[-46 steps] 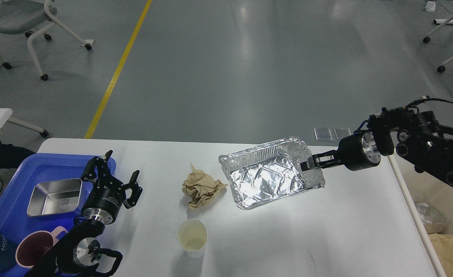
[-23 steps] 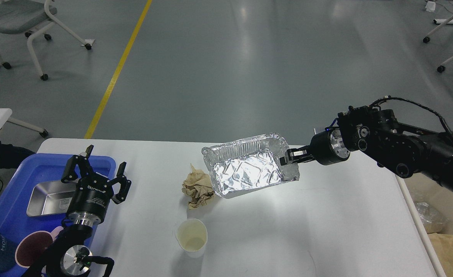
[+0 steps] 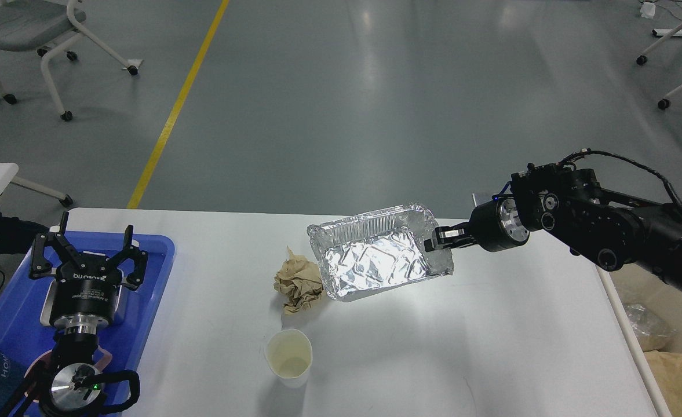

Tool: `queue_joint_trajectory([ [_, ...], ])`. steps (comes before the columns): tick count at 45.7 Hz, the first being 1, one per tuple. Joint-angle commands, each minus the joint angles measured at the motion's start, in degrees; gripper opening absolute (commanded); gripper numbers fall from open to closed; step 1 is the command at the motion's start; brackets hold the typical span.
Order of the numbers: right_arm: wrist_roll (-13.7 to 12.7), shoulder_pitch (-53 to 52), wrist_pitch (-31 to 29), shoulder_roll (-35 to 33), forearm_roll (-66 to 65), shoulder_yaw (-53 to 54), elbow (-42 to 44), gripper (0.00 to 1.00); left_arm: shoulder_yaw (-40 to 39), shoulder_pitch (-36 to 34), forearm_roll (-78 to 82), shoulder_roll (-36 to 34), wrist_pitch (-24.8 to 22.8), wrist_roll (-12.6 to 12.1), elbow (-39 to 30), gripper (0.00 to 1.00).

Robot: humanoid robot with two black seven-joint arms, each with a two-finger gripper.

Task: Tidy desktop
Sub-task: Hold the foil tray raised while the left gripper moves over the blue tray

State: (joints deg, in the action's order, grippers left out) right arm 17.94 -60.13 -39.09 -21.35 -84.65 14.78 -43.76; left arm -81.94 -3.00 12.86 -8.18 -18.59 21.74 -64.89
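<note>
Head view: since half a second ago the left gripper (image 3: 88, 255) swung back over the blue plastic tray (image 3: 155, 260), fingers spread wide. The right gripper (image 3: 440, 238) is pinching the crinkled silver foil tray (image 3: 375, 260) by its right rim, low over the white rectangular desktop (image 3: 491, 347), with the crumpled brown paper wad (image 3: 300, 281) by the tray's left end. Foil looks light and flimsy, so I'd grip the rolled rim gently.

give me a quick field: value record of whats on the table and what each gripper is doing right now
desktop: white, rounded corners
foil tray: gripped at its right rim, tilted, beside the paper
crumpled brown paper: left of the foil tray
paper cup: upright, near front edge
blue tray: far left, holds mugs
right gripper: shut on the foil tray
left gripper: open, over the blue tray
</note>
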Motion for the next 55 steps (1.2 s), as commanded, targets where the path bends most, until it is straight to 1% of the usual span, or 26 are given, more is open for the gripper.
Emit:
queue_joint_trajectory([
  [1, 0.0, 0.0, 0.1, 0.0, 0.0, 0.1, 0.0, 0.00, 1.8, -0.4, -0.1, 0.0, 1.5, -1.4, 0.0, 0.96],
  [7, 0.0, 0.0, 0.1, 0.0, 0.0, 0.1, 0.1, 0.00, 5.3, -1.0, 0.1, -2.1, 4.9, -1.2, -0.2, 0.96],
  [15, 0.0, 0.0, 0.7, 0.0, 0.2, 0.1, 0.1, 0.00, 5.9, -1.4, 2.2, -4.7, 5.1, -0.7, 0.0, 0.96],
  [21, 0.0, 0.1, 0.7, 0.1, 0.2, 0.1, 0.0, 0.00, 5.0, -2.0, 3.6, -3.5, 5.5, -0.6, -0.1, 0.96],
  [25, 0.3, 0.2, 0.6, -0.1, 0.8, 0.1, -0.1, 0.00, 5.9, -3.1, 3.6, -2.5, 7.2, -0.6, -0.8, 0.96],
  [27, 0.3, 0.2, 0.6, -0.3, 1.0, 0.1, 0.1, 0.00, 6.2, -3.2, 3.6, -2.6, 8.5, -0.8, -1.5, 0.96],
  [31, 0.3, 0.4, 0.6, -0.5, 1.0, 0.1, 0.1, 0.00, 8.8, -3.2, 3.6, -5.0, 10.1, -2.2, -4.9, 0.96],
  [32, 0.3, 0.4, 0.6, -0.5, 1.0, 0.1, 0.0, 0.00, 9.7, -3.2, 3.6, -6.3, 10.8, -2.5, -6.3, 0.96],
  [33, 0.3, 1.0, 0.7, -0.6, 1.1, 0.1, -0.3, 0.00, 11.9, -2.8, 3.6, -9.5, 12.5, -2.9, -9.2, 0.96],
  [34, 0.3, 1.1, 0.7, -0.6, 1.0, 0.1, -0.3, 0.00, 13.3, -2.7, 3.7, -11.1, 13.7, -2.9, -10.7, 0.96],
  [38, 0.2, 1.2, 0.7, -0.6, 1.0, 0.1, -0.3, 0.00, 19.2, -2.4, 3.7, -18.2, 18.0, -2.9, -14.4, 0.96],
  [39, 0.2, 1.2, 0.7, -0.6, 1.0, 0.1, -0.3, 0.00, 21.1, -2.2, 3.8, -21.6, 18.7, -2.9, -15.6, 0.96],
  [47, 0.2, 1.3, 0.7, -0.6, 1.0, 0.0, -0.2, 0.00, 27.2, -0.4, 4.2, -36.0, 18.9, -3.1, -23.0, 0.96],
  [55, 0.2, 1.4, 0.7, -0.6, 0.9, 0.0, -0.1, 0.00, 31.7, -0.6, 4.4, -50.9, 17.8, -3.2, -26.3, 0.96],
])
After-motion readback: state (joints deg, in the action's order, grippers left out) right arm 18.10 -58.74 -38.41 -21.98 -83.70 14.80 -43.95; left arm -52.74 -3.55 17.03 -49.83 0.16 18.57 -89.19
